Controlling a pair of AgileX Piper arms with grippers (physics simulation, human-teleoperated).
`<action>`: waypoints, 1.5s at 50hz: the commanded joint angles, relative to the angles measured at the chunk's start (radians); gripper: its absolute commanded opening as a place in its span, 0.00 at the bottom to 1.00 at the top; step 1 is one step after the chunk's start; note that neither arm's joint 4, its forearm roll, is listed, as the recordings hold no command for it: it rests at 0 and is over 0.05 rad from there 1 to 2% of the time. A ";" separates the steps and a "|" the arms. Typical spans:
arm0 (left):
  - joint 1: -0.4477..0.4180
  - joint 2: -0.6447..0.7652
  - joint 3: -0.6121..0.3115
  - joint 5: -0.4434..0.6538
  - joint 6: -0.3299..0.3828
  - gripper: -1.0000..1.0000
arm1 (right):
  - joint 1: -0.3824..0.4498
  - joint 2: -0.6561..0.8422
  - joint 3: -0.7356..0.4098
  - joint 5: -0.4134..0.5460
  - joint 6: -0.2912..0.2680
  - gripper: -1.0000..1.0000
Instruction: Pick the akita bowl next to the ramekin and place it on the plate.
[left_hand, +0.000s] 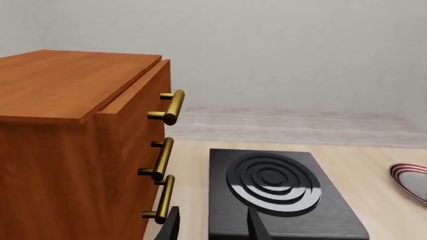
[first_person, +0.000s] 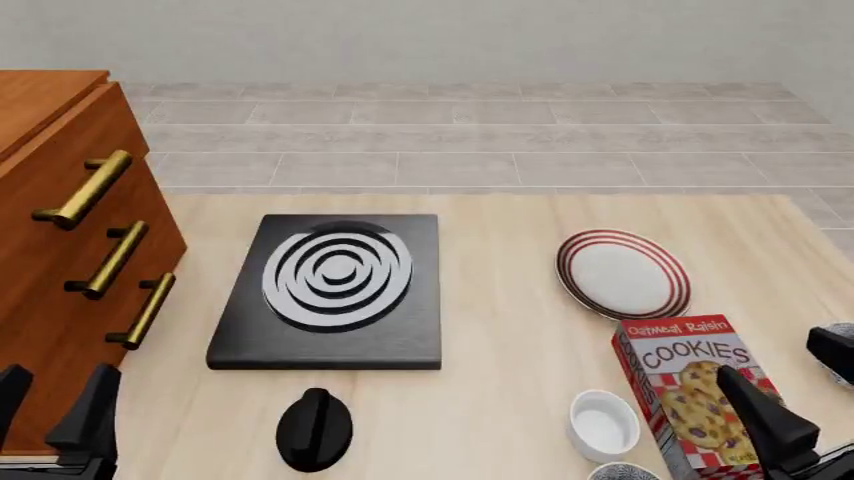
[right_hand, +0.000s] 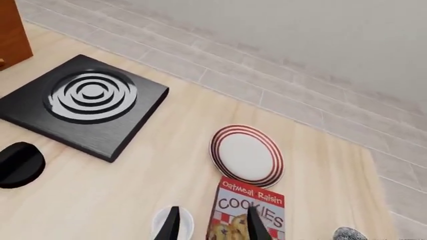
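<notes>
Only a speckled rim of the akita bowl (first_person: 625, 472) shows beside the white ramekin (first_person: 603, 424), both hands spread, empty.

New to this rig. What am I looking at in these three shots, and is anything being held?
This is a simulator render of two robot arms at a table. The front view is from a fixed camera above and behind the arms. The other two are from cameras on each wrist.

On the table are a black burner with its knob, a red-ringed plate, a cookies box and a white ramekin. A speckled bowl peeks in just below the ramekin; a second one sits at the right edge. A wooden drawer cabinet stands left.

The left tool and right tool are both open, holding nothing.
</notes>
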 joint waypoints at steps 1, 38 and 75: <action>0.002 0.000 0.000 -0.003 -0.008 1.00 | 0.026 0.007 -0.018 0.056 0.014 1.00; -0.002 0.000 -0.001 -0.002 -0.003 1.00 | 0.049 -0.022 -0.003 0.213 0.033 1.00; 0.007 0.000 -0.001 -0.007 -0.012 1.00 | 0.072 -0.012 0.039 0.285 0.062 1.00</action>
